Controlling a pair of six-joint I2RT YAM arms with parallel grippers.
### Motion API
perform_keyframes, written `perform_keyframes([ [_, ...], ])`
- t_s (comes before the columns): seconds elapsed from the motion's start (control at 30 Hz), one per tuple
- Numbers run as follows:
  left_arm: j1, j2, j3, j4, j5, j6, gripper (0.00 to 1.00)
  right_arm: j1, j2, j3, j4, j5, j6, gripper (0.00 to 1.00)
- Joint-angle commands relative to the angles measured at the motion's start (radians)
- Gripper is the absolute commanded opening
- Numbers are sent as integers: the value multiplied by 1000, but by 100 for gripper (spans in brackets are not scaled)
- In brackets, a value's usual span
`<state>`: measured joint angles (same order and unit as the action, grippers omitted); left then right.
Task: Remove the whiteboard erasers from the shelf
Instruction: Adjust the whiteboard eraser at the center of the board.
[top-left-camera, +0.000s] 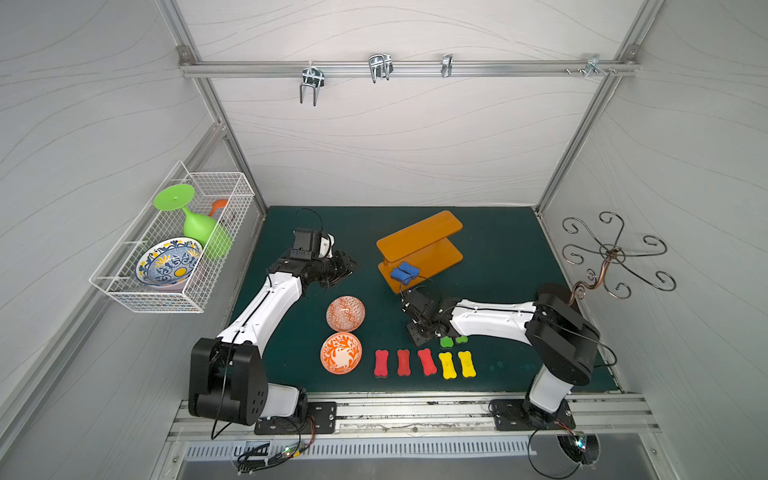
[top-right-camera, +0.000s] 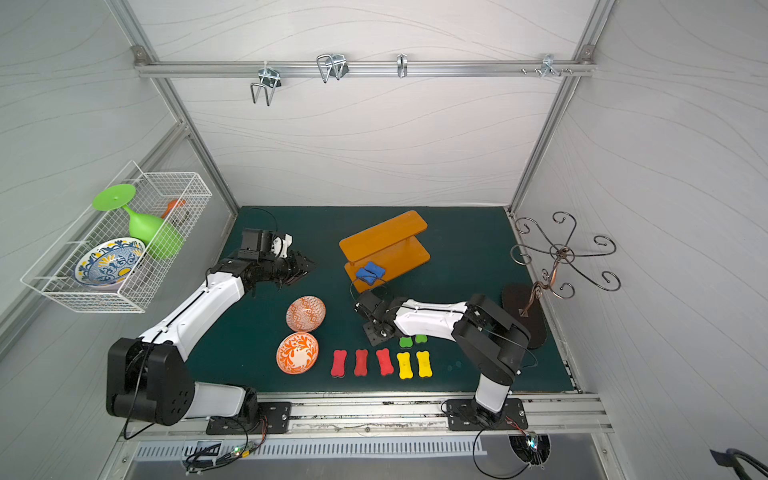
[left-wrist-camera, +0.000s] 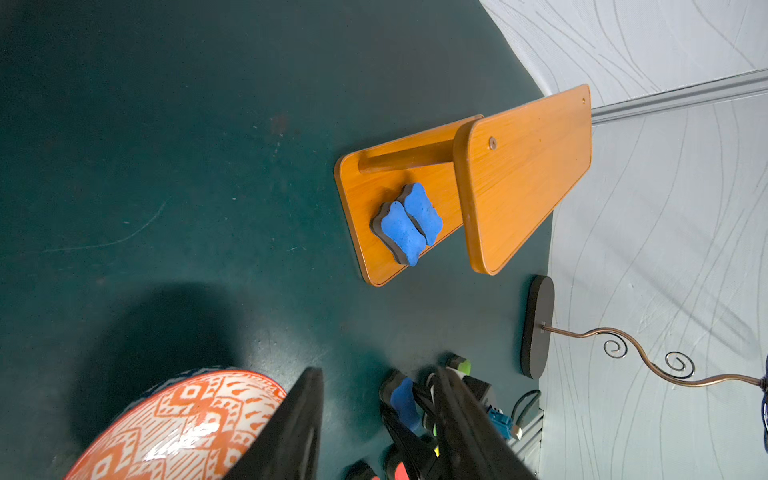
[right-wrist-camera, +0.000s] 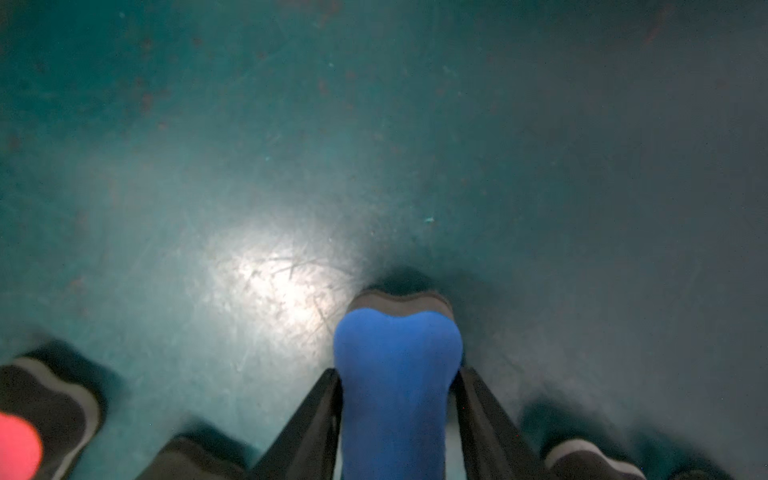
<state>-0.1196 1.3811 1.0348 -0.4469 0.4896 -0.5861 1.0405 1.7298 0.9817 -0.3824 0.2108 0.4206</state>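
**Inspector:** Top views?
**Assistant:** Bright, even, diffuse; soft shadows on the mat (top-left-camera: 498, 249).
**Inspector:** Wrist views?
**Assistant:** Left: heavy shadow beside the bowl (left-wrist-camera: 195, 432), glare on its glaze, mat edge bowed. Right: white hotspot on mat, blue eraser (right-wrist-camera: 395, 374) soft, lower edge blurred, corners dim.

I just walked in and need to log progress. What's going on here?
The right gripper is closed on a blue bone-shaped foam eraser, low over the dark green mat near those already laid there: three red, two yellow, two green half hidden by its arm. Two more blue erasers lie on the lower board of the glossy orange two-tier shelf. The left gripper hangs open and empty.
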Motion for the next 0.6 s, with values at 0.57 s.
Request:
perform_keyframes([
  [0.57,17,-13,-16,39,44,6,47,33,-13,47,-149,18,259,47],
])
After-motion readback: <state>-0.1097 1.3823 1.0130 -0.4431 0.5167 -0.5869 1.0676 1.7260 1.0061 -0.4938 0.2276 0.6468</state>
